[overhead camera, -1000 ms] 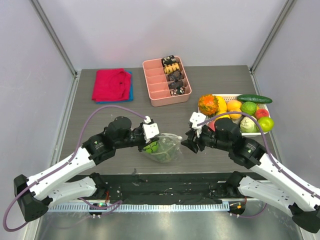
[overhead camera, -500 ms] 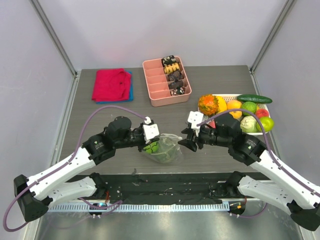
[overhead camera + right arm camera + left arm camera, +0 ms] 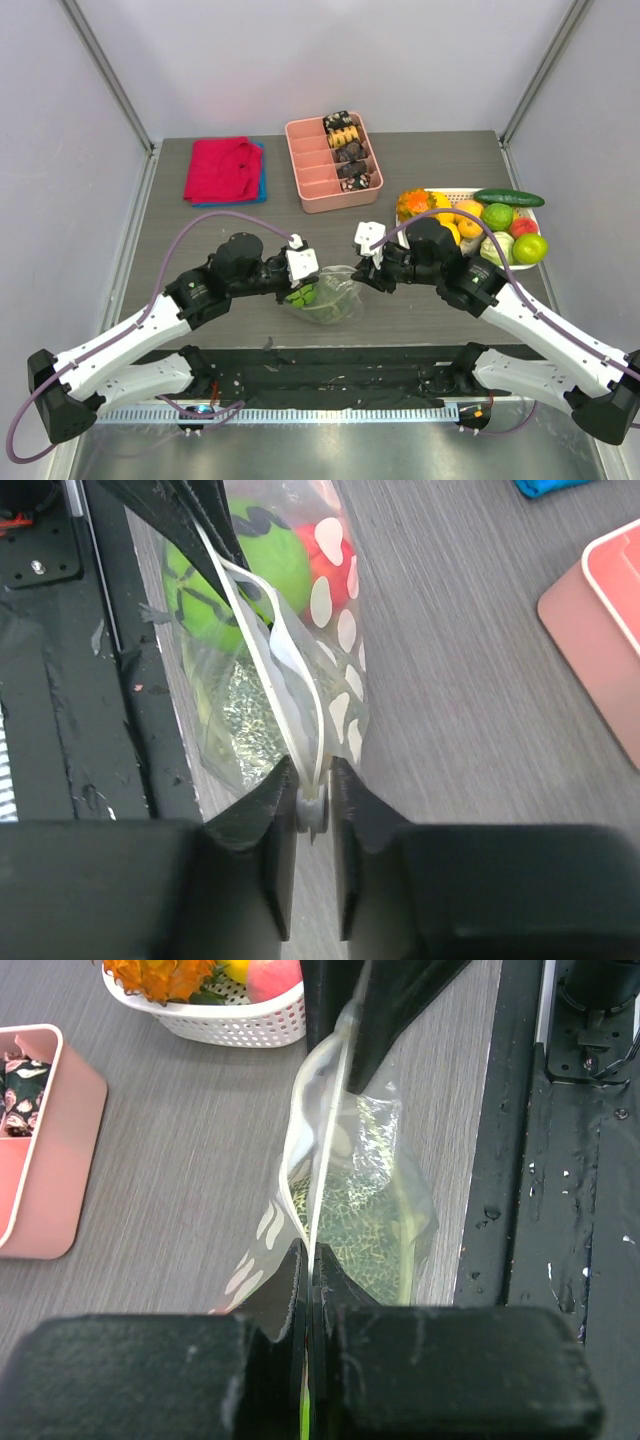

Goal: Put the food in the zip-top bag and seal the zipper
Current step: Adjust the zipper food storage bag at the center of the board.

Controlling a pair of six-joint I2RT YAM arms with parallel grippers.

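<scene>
Both ends of the zipper (image 3: 245, 630) are gripped: left tool (image 3: 310, 1260) clamped on one, right tool (image 3: 313, 780) apparently pinching the slider knob (image 3: 313, 815). Zip-top bag (image 3: 338, 298), food (image 3: 235, 565) inside, sits at the counter's (image 3: 250, 215) near edge. Keep the strip taut; draw the knob straight along it.

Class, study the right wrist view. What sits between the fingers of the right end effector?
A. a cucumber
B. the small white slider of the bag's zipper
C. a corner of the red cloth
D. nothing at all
B: the right wrist view shows the right end effector closed on the white slider at the end of the zipper of the zip-top bag.
</scene>
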